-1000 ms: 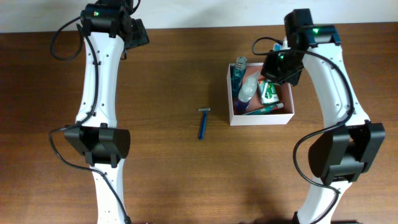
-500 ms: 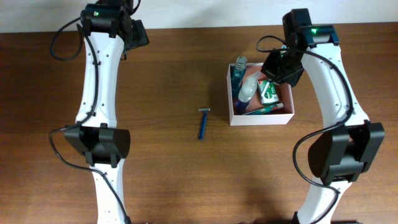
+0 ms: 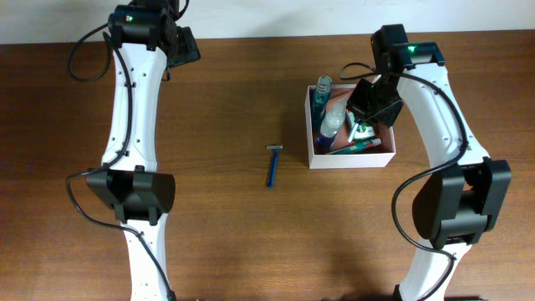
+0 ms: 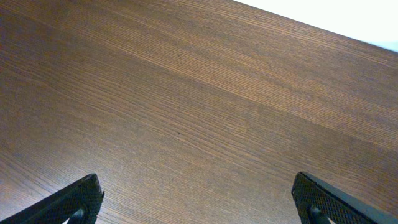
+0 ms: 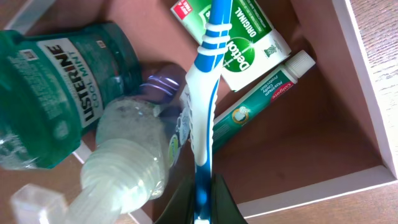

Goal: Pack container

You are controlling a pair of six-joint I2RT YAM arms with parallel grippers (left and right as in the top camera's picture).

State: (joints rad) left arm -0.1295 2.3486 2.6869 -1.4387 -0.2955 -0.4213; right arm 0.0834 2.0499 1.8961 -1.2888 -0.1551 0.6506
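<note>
a blue razor [image 3: 272, 167] is seen lying flat on the brown wooden table [image 3: 251, 242], well apart to the left of the container [image 3: 351, 160]. a green mouthwash bottle [image 5: 56, 93], a clear bottle [image 5: 124, 162], a green soap box [image 5: 249, 46] and a toothpaste tube [image 5: 261, 96] are seen crowded together inside it.

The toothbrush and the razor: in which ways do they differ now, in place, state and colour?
The toothbrush is clamped in the right gripper; the razor lies free on the table, with no gripper near it. The toothbrush is over the container; the razor is outside it. The toothbrush handle is white and blue; the razor handle is plain blue. Both are long and slim.
</note>
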